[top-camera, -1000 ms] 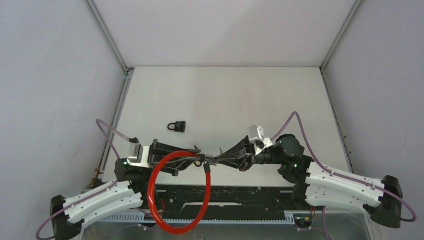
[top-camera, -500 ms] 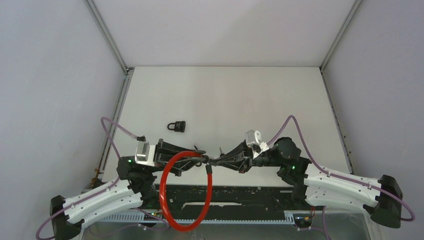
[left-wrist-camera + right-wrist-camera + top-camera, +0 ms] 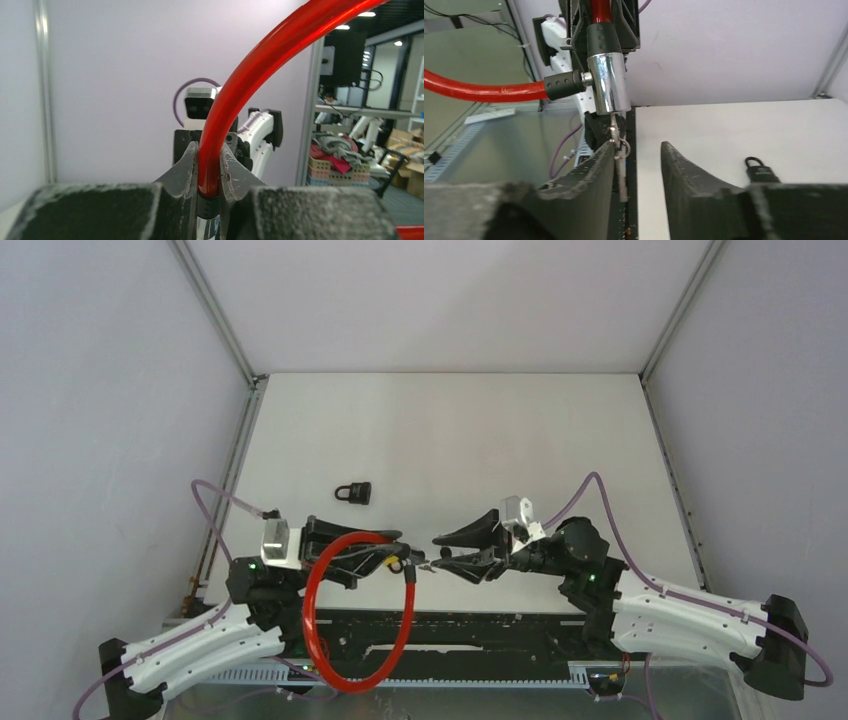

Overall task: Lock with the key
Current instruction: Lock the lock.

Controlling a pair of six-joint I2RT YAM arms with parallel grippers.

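A red cable lock (image 3: 312,620) hangs as a loop from my left gripper (image 3: 385,552), which is shut on the cable (image 3: 240,85) just above its black collar. In the right wrist view the chrome lock cylinder (image 3: 608,82) points down, and the key (image 3: 616,137) sticks out of its lower end with a small ring on it. The cable's other end (image 3: 564,85) enters the cylinder from the side. My right gripper (image 3: 639,147) stands open. The key lies against its left finger (image 3: 599,165), and the right finger is well apart from it.
A small black padlock (image 3: 353,492) lies on the white table (image 3: 450,440) beyond the left gripper, also seen in the right wrist view as the padlock (image 3: 761,171). Grey walls close in the table on three sides. The arms' black base rail (image 3: 450,625) runs below the grippers.
My right gripper was shut on the key and now stands open. The left gripper with the lock has barely moved, and the red loop hangs in about the same place.
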